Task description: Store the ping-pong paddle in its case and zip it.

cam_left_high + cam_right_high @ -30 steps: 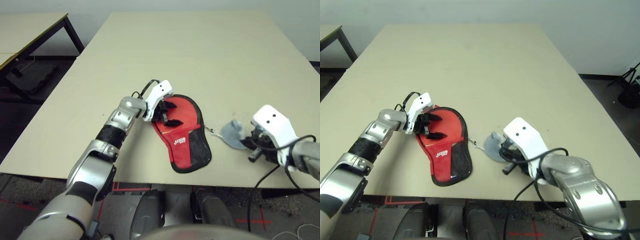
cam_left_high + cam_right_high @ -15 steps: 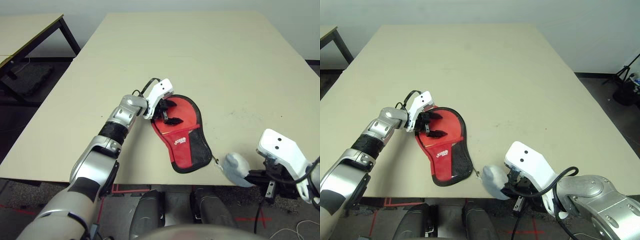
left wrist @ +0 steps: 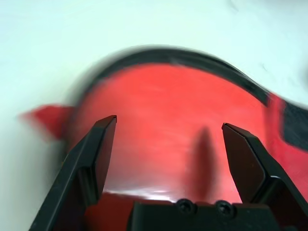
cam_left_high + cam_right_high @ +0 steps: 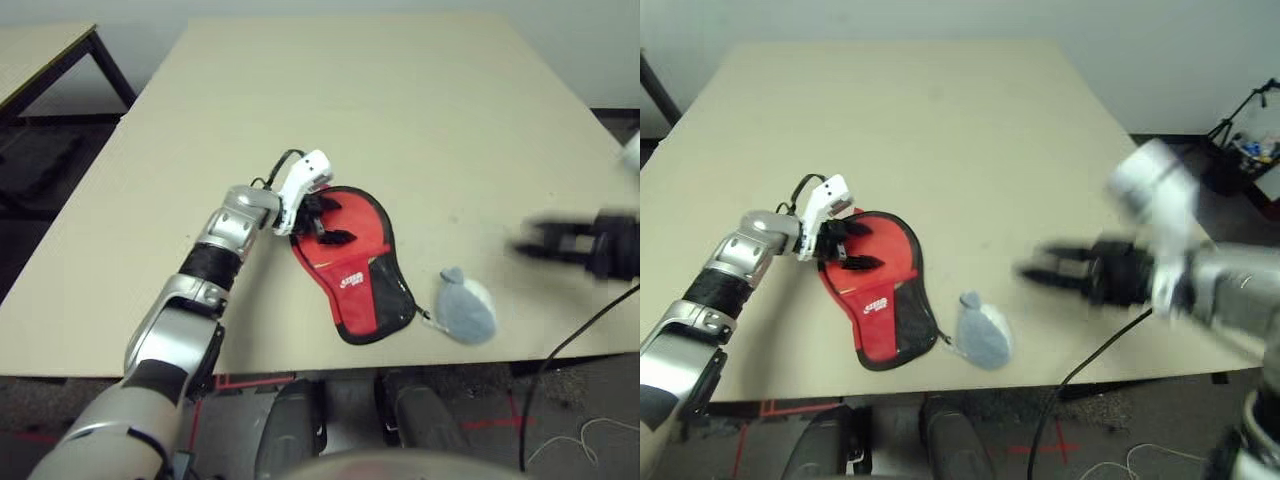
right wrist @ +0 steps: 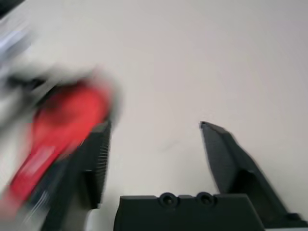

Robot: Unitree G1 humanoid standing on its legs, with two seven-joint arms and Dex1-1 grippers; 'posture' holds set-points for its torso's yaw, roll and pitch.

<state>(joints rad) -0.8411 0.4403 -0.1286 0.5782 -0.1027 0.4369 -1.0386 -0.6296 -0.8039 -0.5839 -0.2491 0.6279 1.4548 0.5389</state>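
While the red case [image 4: 352, 270] lies flat near the front edge of a wide beige desk [image 4: 380, 110], the left tool [image 4: 322, 222] hovers over its round end with its two black fingers [image 3: 94, 156] spread apart and nothing between them. Seen from the left wrist camera, those fingers frame the smooth red fabric and its black trim, and a small red tab sticks out at the case's edge. The case is paddle-shaped, with its round part towards the left arm and its narrower end, carrying a black mesh panel and a white logo, pointing towards the front edge of the desk. It looks closed, and whether the ping-pong paddle is inside it cannot be told. A grey plush fish charm [image 4: 465, 308] lies on the desk just beside the narrow end, on the case's right side, joined to it by a short thin link. The right tool [image 4: 1040, 272] is lifted above the desk well to the right of the charm, blurred, pointing towards the case; its two black fingers [image 5: 228, 159] are spread wide and hold nothing. Another table [image 4: 40, 70] stands at the far left, apart from the desk.
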